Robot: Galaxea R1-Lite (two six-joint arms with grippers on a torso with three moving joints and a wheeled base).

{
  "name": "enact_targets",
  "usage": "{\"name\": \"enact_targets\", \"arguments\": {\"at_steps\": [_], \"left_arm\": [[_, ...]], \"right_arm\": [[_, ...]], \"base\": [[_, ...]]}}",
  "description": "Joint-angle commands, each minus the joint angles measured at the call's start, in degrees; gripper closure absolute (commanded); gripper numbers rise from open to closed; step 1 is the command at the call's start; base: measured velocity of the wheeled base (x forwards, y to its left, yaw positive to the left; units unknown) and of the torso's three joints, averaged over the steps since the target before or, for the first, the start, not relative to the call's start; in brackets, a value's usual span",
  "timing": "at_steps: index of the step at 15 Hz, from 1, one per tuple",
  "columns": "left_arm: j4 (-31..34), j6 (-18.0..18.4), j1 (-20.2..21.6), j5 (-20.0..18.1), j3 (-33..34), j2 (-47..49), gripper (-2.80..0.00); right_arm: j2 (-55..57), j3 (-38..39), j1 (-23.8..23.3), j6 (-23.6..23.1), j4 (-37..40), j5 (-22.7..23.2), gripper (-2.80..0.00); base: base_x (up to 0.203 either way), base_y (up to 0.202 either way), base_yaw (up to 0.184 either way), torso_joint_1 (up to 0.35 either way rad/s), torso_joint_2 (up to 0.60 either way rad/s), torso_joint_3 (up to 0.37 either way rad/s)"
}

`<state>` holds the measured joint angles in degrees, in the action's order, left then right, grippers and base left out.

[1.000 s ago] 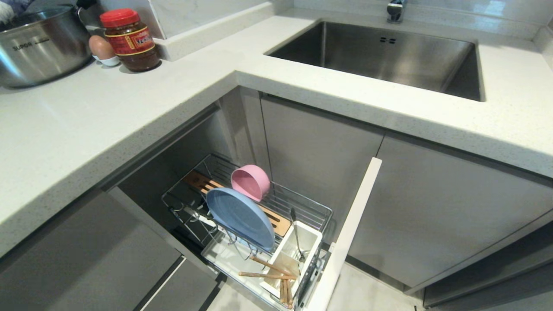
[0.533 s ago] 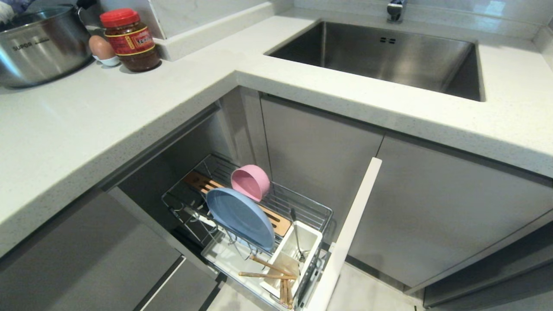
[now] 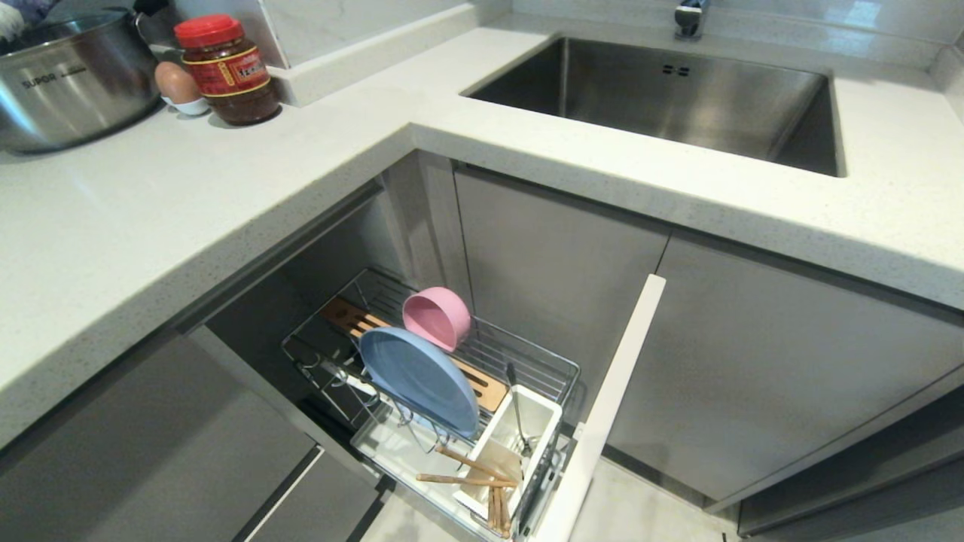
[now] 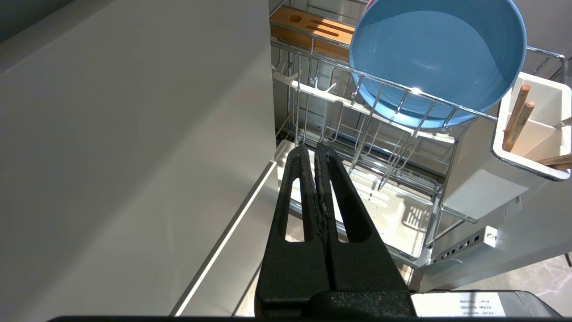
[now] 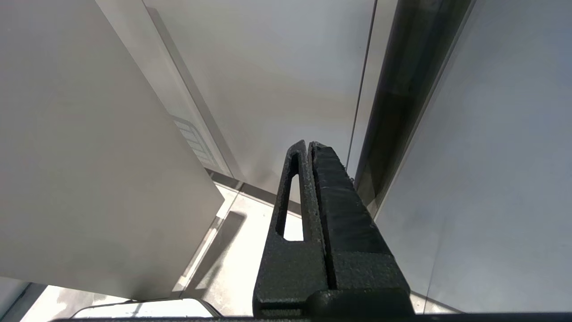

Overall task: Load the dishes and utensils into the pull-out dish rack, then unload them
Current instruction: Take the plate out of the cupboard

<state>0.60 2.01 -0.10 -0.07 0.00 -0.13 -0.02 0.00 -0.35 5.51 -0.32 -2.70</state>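
pot [image 3: 68, 75] cropped, pink bowl [image 3: 437, 316] partly hidden

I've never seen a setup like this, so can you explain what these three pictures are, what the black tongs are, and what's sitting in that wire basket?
One robot took all three. The wide picture comes from a camera on its head, looking down at a kitchen corner. The other two come from cameras on its wrists. The black tongs are its grippers: the left gripper hangs shut and empty in front of the chrome wire pull-out dish rack, and the right gripper hangs shut and empty beside grey cabinet fronts.

In the rack, a round light-blue plate stands on edge with a small pink bowl behind it. The white plastic cutlery cup holds thin wooden chopsticks and a slim silver utensil.

On the white countertop stand a steel pot, a red-lidded jar and an egg.
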Motion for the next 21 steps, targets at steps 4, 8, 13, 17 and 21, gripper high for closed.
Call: {"name": "enact_targets", "arguments": {"at_steps": [4,8,13,17,21], "left_arm": [[0.02,0.01,0.01,-0.01,0.0,0.13,0.0],[0.02,0.01,0.01,-0.01,0.0,0.13,0.0],[0.02,0.01,0.01,-0.01,0.0,0.13,0.0],[0.02,0.62,0.01,-0.1,0.0,0.13,0.0],[-0.25,0.31,0.01,-0.01,-0.2,0.13,0.0]], "right_arm": [[-0.24,0.0,0.0,0.03,-0.03,-0.02,0.0],[-0.23,0.0,0.0,0.03,-0.03,-0.02,0.0],[-0.24,0.0,0.0,0.03,-0.03,-0.02,0.0],[-0.19,0.0,0.0,0.03,-0.03,-0.02,0.0],[-0.24,0.0,0.0,0.03,-0.03,-0.02,0.0]], "base": [[0.0,0.0,0.0,0.0,0.0,0.0],[0.0,0.0,0.0,0.0,0.0,0.0],[0.0,0.0,0.0,0.0,0.0,0.0],[0.0,0.0,0.0,0.0,0.0,0.0],[0.0,0.0,0.0,0.0,0.0,0.0]]}}
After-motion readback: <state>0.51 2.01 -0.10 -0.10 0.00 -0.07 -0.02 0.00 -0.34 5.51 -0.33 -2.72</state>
